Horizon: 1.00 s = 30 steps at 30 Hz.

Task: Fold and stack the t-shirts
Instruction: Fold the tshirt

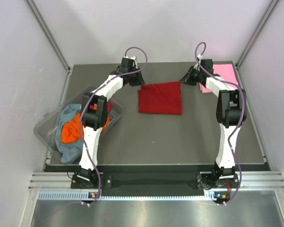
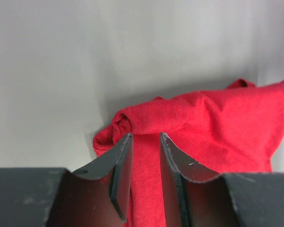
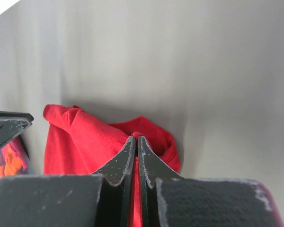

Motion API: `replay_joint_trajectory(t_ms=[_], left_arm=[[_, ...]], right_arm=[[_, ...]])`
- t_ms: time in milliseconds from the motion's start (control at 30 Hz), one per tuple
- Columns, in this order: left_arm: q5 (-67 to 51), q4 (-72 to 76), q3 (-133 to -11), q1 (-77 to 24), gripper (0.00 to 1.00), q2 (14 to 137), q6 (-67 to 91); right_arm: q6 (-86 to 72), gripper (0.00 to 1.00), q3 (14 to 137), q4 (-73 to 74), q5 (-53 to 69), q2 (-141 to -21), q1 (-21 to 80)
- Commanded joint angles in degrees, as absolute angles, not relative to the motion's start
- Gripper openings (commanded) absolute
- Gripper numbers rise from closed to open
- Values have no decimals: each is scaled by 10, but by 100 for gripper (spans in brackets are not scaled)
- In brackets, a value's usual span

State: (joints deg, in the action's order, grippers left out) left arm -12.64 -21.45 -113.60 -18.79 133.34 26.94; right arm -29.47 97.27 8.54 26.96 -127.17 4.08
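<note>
Dark red t-shirt (image 1: 160,98) folded square; left hand (image 2: 146,135) half-open, right hand (image 3: 136,138) pinching its corner.

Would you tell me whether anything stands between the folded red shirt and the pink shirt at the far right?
The right tool sits by the red shirt, at its far right corner, and its arm crosses over the pink shirt; nothing else shows between them.

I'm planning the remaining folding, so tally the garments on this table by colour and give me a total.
dark red t-shirt: 1
pink t-shirt: 1
orange garment, in the clear plastic tub: 1
grey-blue garment, in the same tub: 1
magenta-red garment, in the same tub: 1
Total: 5 in view; the heap in the tub may hide more.
</note>
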Motion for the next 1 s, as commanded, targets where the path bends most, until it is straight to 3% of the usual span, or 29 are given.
replay_joint_trajectory(t_ms=[0, 967], left_arm=[[-156, -203, -1158, -184, 34, 1310, 215], [-196, -198, -1185, -181, 45, 1393, 120]], right_arm=[[-288, 0, 998, 55, 286, -1267, 31], [-289, 0, 1022, 52, 304, -1295, 23]])
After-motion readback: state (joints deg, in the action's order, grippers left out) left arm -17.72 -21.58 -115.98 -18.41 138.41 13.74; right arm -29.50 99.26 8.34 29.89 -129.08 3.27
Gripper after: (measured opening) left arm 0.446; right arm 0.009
